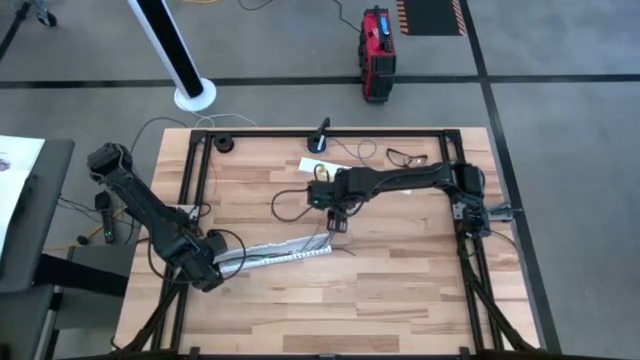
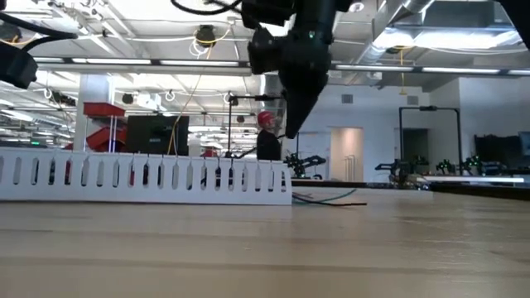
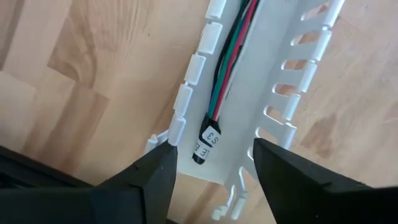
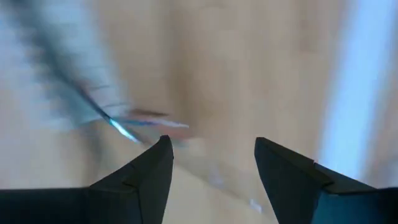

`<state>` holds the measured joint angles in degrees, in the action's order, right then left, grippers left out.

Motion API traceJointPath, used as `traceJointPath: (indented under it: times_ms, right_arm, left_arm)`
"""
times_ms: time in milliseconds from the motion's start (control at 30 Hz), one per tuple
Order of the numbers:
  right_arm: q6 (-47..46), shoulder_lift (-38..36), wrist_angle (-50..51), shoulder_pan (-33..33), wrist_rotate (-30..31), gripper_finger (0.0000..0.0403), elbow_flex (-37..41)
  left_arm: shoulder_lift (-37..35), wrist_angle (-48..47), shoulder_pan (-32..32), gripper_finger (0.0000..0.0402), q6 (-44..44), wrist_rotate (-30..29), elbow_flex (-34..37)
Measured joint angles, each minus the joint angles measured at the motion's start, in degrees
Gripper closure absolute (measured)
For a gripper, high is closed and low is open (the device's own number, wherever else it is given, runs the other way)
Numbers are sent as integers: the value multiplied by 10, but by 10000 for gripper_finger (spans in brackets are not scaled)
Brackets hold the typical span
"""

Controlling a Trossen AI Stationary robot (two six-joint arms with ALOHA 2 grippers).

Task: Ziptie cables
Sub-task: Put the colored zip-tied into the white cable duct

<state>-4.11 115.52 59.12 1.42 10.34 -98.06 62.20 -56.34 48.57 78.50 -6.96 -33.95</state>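
A long white slotted duct (image 1: 285, 250) lies flat on the wooden table, and the cables (image 3: 227, 56), red, green, black and white wires with labelled ends, lie along its inside. More wire ends (image 2: 327, 199) trail out past its right end. My left gripper (image 1: 212, 270) is at the duct's left end, its fingers (image 3: 155, 171) astride it. My right gripper (image 1: 335, 218) hangs open above the table near the duct's right end (image 2: 291, 124), pointing down and holding nothing. Its wrist view is blurred. My left gripper has the duct's left end (image 3: 180, 127) between its two fingers, one finger against each slotted side wall. The fingers come in low from the table's left and lie along the duct. The duct rests flat on the table, with the cables' labelled ends (image 3: 208, 140) between the fingers.
A black cable loop (image 1: 288, 200) lies beside the right arm. A long white strip (image 1: 313, 165), a dark wire tangle (image 1: 405, 157) and a black clamp (image 1: 320, 135) sit toward the far edge. A black metal frame (image 1: 330, 131) borders the table. Bare wood lies toward the near edge.
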Motion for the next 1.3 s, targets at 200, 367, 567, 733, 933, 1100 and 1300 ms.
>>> traceJointPath:
  times_ms: [200,367,567,733,933,1100,1300]
  right_arm:
    - [-17,-1,27,22,-6,194,0]
    - [24,-1,36,10,-33,195,0]
    - [179,-1,-42,-9,-69,195,-2]
    - [234,-1,-104,-4,-77,197,-6]
    - [233,-1,-157,24,-73,247,-6]
    - [221,29,-179,58,-93,352,-7]
    - [151,85,-132,61,-198,394,-6]
  left_arm:
    - [0,-11,0,194,-13,-2,-1]
    - [0,-37,0,194,10,-2,-2]
    - [0,-37,0,194,-5,2,-2]
    - [0,-36,0,194,-7,1,-2]
    - [0,-36,0,194,-9,-1,-1]
    - [0,-36,0,194,-5,-8,-1]
    - [0,-36,0,194,1,-19,-1]
